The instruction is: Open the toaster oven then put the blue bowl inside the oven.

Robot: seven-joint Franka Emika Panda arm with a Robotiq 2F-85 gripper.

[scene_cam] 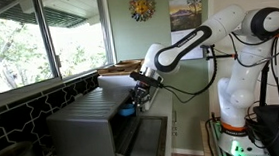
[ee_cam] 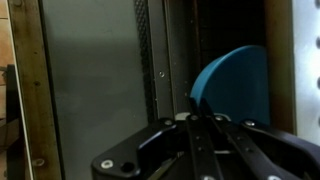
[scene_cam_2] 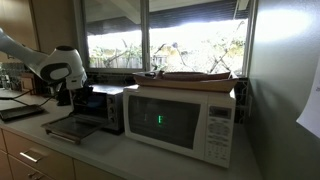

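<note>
toaster oven on counter | microwave just beside | bowl in toaster oven's opening

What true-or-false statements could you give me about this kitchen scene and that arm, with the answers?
1. The toaster oven has its door shut. False: the door is folded down, open.
2. The gripper holds the blue bowl at its rim. True.
3. The blue bowl sits on top of the white microwave. False: it is at the toaster oven's open front, in the gripper.
4. The white microwave stands beside the toaster oven on the same counter. True.
</note>
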